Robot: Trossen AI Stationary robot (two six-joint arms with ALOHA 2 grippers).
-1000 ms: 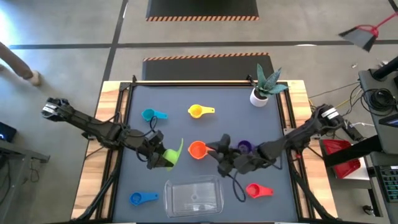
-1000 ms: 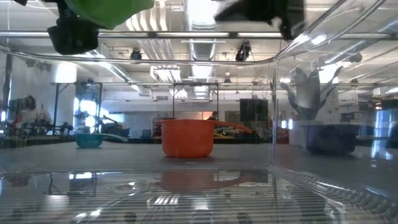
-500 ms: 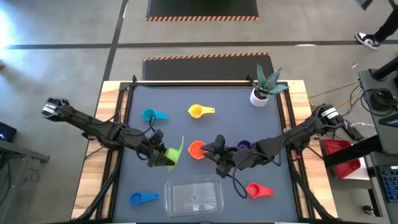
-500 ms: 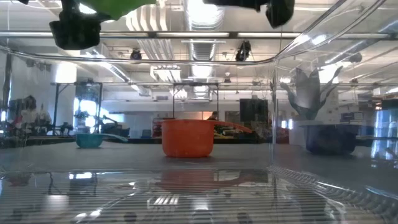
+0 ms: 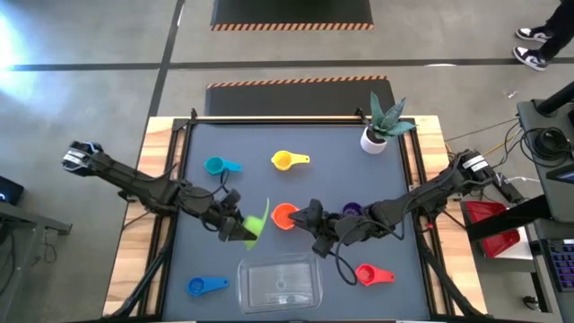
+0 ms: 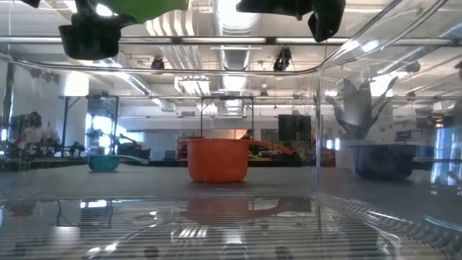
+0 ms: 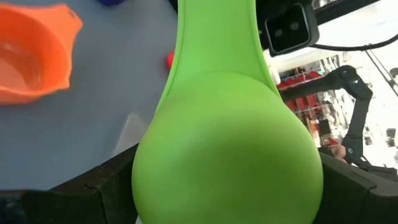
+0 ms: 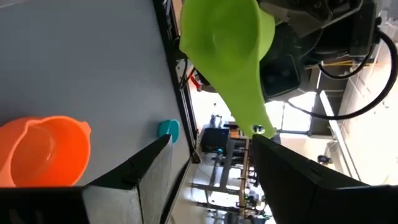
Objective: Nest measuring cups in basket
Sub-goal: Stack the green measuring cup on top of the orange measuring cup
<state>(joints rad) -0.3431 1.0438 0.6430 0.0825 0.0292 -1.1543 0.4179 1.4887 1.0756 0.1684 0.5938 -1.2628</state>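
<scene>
My left gripper (image 5: 242, 229) is shut on the green measuring cup (image 5: 256, 222), held over the table's middle. The cup's handle end (image 8: 256, 129) hangs just ahead of my right gripper (image 8: 211, 138), whose open fingers have nothing between them. Below and between the two grippers, the orange cup (image 5: 284, 215) stands upright on its base. The purple cup (image 5: 352, 211) is half hidden under my right arm. The teal (image 5: 215, 166), yellow (image 5: 285, 161), blue (image 5: 202, 286) and red (image 5: 369, 274) cups rest on the mat. The clear basket (image 5: 280, 281) lies at the near edge. My left gripper pinches the green cup's round bowl (image 7: 155, 180) between its two fingers, one on each side of it. The fingers come almost level from the table's left. The cup is lifted clear on its side, and its handle (image 7: 217, 37) points away toward the table's far side.
A white pot with a plant (image 5: 375, 135) stands at the far right corner. Black rails run along the mat's left and right sides. A person's shoes (image 5: 538, 45) show on the floor beyond the table.
Both grippers have rolled about their own pointing line while staying nearly in place. The green cup has turned with my left gripper and stays clear of the table. The gap between my right gripper's fingers is unchanged.
</scene>
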